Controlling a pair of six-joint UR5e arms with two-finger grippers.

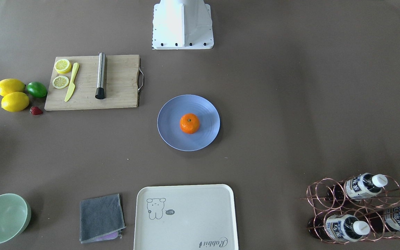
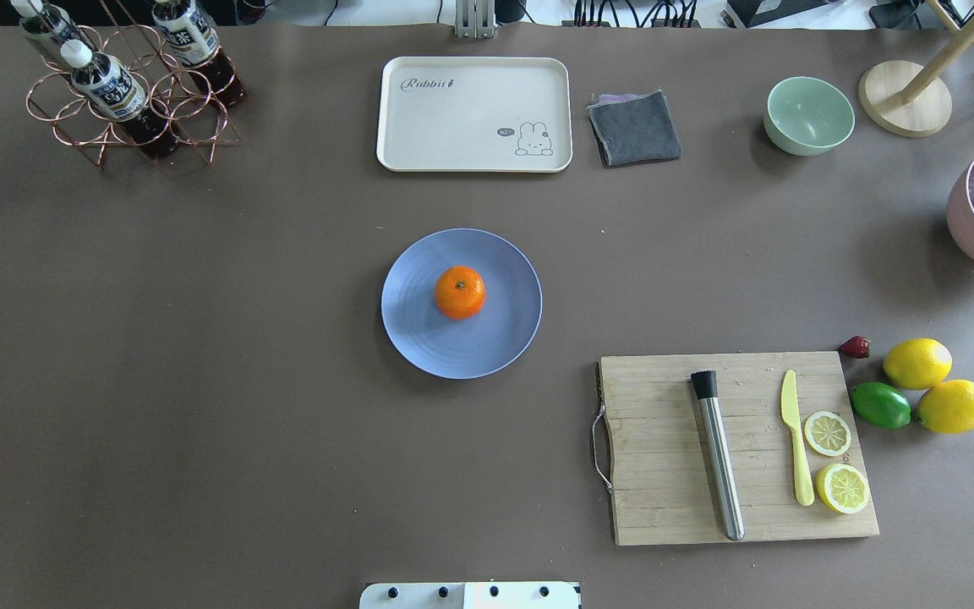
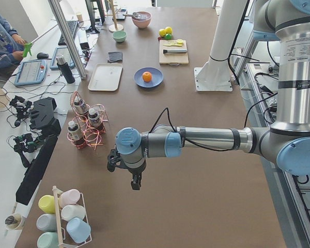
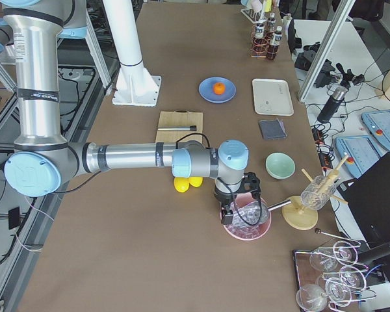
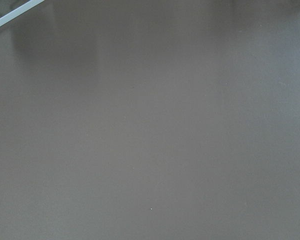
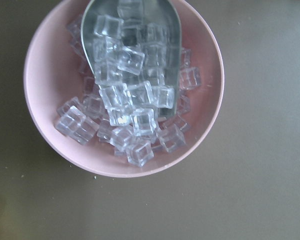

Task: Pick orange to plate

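Observation:
The orange (image 2: 459, 292) sits upright in the middle of the periwinkle plate (image 2: 419, 342) at the table's centre, stem dot up, and nothing touches it. It also shows in the front view as the orange (image 1: 189, 123) on the plate (image 1: 171, 133). Neither gripper appears in the overhead or front view. In the exterior left view, my left gripper (image 3: 136, 182) hangs over bare table near the bottle rack, far from the plate. In the exterior right view, my right gripper (image 4: 229, 214) hovers over a pink bowl of ice. I cannot tell whether either is open or shut.
A cutting board (image 2: 664, 448) carries a steel muddler, a yellow knife and lemon slices, with two lemons (image 2: 918, 362), a lime and a strawberry beside it. Farther off are a cream tray (image 2: 474, 114), grey cloth, green bowl (image 2: 808, 114), copper bottle rack (image 2: 128, 85) and pink ice bowl (image 6: 122, 85).

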